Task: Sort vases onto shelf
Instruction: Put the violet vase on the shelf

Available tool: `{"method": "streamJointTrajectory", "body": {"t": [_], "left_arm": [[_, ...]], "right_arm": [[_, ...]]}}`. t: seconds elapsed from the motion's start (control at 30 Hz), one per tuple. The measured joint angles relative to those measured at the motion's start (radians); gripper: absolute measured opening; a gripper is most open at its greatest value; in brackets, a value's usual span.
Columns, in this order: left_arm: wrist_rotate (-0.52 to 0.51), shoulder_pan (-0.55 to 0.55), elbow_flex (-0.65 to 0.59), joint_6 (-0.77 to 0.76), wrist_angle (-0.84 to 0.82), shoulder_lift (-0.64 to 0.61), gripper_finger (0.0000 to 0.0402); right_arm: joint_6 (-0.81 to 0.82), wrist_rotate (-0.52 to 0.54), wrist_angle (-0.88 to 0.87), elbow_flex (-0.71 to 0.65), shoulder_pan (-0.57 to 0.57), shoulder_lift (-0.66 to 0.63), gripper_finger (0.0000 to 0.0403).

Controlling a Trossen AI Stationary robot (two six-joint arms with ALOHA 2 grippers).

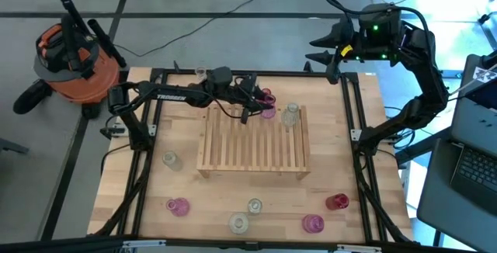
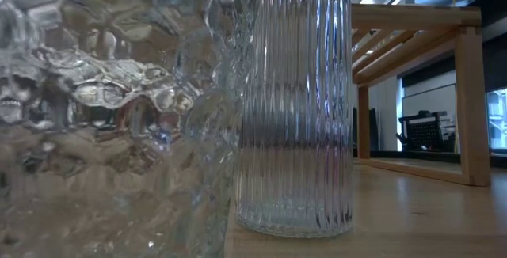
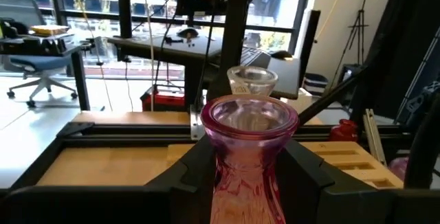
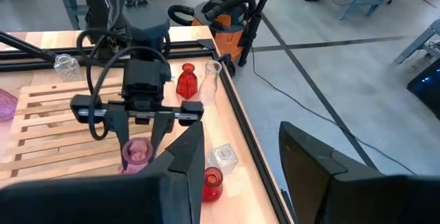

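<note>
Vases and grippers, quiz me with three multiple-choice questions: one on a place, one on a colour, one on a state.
1. Where is the pink vase that the left gripper grips?
A. At the far side of the shelf
B. On the floor
C. At the table's near edge

2. What colour is the vase on the shelf next to it?
A. Red
B. Clear
C. Pink

3. How is the right gripper?
A. Shut on a red vase
B. Shut on a clear vase
C. Open, empty

Answers: 1 A, the high view shows it above the far slats. 2 B, it is colourless glass. 3 C, its wrist view shows spread fingers with nothing between.
</note>
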Motion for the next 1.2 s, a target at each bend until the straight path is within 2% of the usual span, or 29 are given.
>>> {"method": "streamJointTrajectory", "body": {"t": [0.67,0.9,1.0,1.2], "left_arm": [[-0.005,-0.011,0.003,0.081,-0.082,0.004,0.0109],[-0.025,-0.013,0.002,0.005,-0.092,0.005,0.0174],[0.009,-0.008,0.001,0.002,-0.095,0.005,0.0184],[0.012,-0.008,0.001,0.02,-0.095,0.005,0.0188]], "right_arm": [[0.001,-0.016,0.0,0.0,0.0,0.001,0.0138],[0.003,-0.016,0.0,0.0,0.0,0.003,0.0138],[0.015,-0.016,0.0,0.001,0.0,0.006,0.0138],[0.019,-0.017,-0.008,0.002,0.0,0.013,0.0138]]}}
